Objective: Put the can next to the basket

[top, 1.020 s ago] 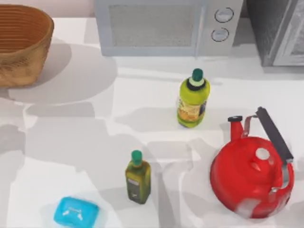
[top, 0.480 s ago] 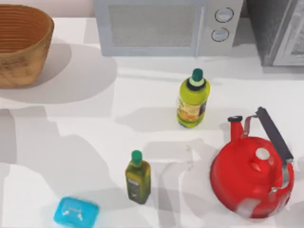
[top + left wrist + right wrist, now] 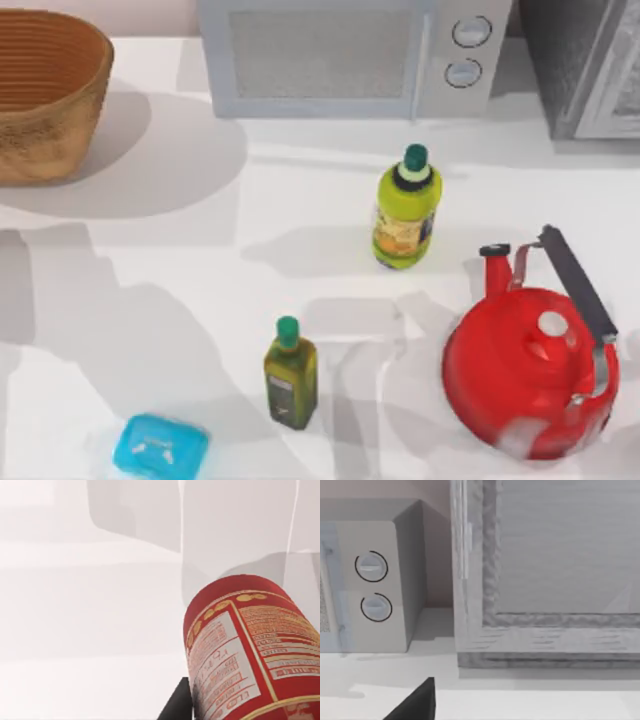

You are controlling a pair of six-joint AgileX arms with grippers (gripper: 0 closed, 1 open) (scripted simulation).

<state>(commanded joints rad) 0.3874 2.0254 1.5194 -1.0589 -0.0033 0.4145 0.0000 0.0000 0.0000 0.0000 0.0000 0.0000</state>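
Note:
The red can (image 3: 250,650), with gold trim and a white printed label, hangs tilted over the white table, close in the left wrist view. My left gripper (image 3: 240,712) is shut on it, and one dark finger (image 3: 176,706) lies against its side. The wicker basket (image 3: 45,95) stands at the table's far left corner in the top view. In the right wrist view, the dark fingertip (image 3: 417,704) of my right gripper pokes in, facing the microwave's side and a grey cabinet.
A microwave (image 3: 350,55) and a grey cabinet (image 3: 590,65) line the back edge. A green-capped yellow bottle (image 3: 405,210) stands mid-table, with a small olive bottle (image 3: 290,375) nearer the front. A red kettle (image 3: 530,370) sits front right and a blue soap box (image 3: 160,447) front left.
The arm shadows over the left half of the table have shifted and spread. The bottles, kettle, soap box and basket have not moved.

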